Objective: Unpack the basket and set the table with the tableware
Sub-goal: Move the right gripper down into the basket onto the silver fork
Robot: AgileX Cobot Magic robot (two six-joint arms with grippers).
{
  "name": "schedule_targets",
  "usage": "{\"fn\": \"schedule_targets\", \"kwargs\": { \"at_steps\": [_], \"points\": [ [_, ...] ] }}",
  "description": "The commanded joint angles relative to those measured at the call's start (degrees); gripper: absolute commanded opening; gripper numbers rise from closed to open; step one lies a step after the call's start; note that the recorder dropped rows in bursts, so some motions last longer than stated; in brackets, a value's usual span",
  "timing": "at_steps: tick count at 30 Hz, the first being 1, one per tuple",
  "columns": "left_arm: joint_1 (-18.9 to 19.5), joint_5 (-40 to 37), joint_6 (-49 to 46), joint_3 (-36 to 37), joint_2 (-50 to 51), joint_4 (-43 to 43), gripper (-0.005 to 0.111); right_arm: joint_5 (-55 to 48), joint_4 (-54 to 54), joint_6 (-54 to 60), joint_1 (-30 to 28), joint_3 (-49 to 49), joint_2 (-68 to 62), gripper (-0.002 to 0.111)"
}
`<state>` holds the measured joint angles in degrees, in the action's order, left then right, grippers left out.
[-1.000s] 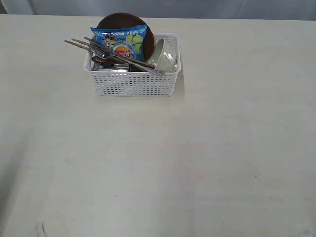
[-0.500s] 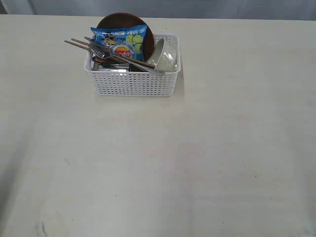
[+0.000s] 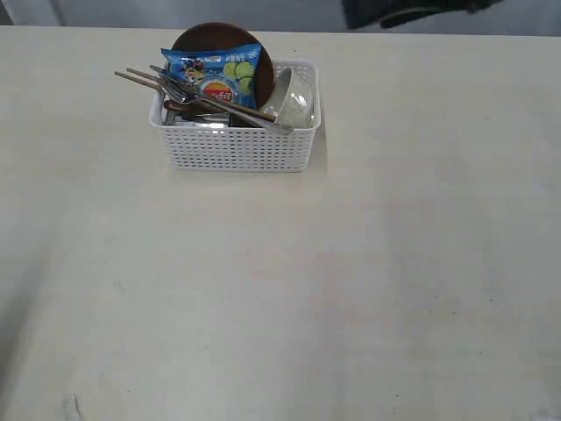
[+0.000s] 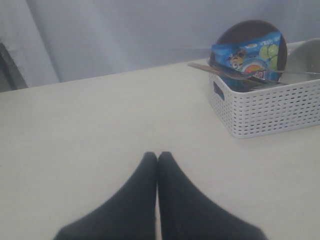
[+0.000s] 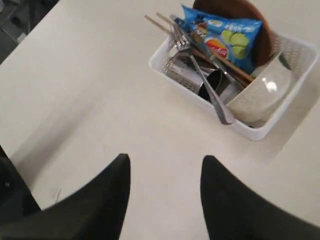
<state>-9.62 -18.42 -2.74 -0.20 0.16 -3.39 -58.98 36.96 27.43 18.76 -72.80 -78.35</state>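
Observation:
The white basket (image 3: 237, 145) stands at the back of the table (image 3: 280, 289). In it lean a round brown plate (image 3: 219, 37), a pale bowl (image 3: 294, 98), a fork (image 3: 175, 88), chopsticks (image 3: 140, 77) and a steel cup (image 5: 212, 86). The cutlery sticks out over the basket's left rim. My left gripper (image 4: 157, 156) is shut and empty, well above the bare table, apart from the basket (image 4: 265, 110). Held well above the table short of the basket (image 5: 260, 131), my right gripper (image 5: 165, 160) is open with nothing between its fingers.
A blue chip bag (image 3: 219, 77) rests against the plate, on top of the tableware. A dark part of an arm (image 3: 412, 10) shows at the top edge of the exterior view. A grey curtain (image 4: 125, 30) hangs behind the table's far edge.
A dark part of an arm has come into the exterior view at its top right edge. The basket and its contents have not moved.

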Motion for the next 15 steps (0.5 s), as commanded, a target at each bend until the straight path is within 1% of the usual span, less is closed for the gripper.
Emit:
{"fn": "schedule_targets", "kwargs": {
  "at_steps": [1,7,10,15],
  "points": [
    [-0.38,0.09,-0.09,0.2,-0.16,0.66,0.0,5.65,-4.64,-1.25,6.88,-1.69,-6.71,0.044],
    [-0.38,0.09,-0.09,0.2,-0.16,0.66,0.0,6.66,-11.74,-4.23,12.74,-11.21,-18.31,0.044],
    [-0.38,0.09,-0.09,0.2,-0.16,0.66,0.0,6.43,-12.53,-4.23,14.4,-16.3,-24.14,0.044],
    [-0.38,0.09,-0.09,0.2,-0.16,0.66,0.0,6.03,-17.14,-4.79,16.64,-24.07,-32.7,0.044]
  ]
}}
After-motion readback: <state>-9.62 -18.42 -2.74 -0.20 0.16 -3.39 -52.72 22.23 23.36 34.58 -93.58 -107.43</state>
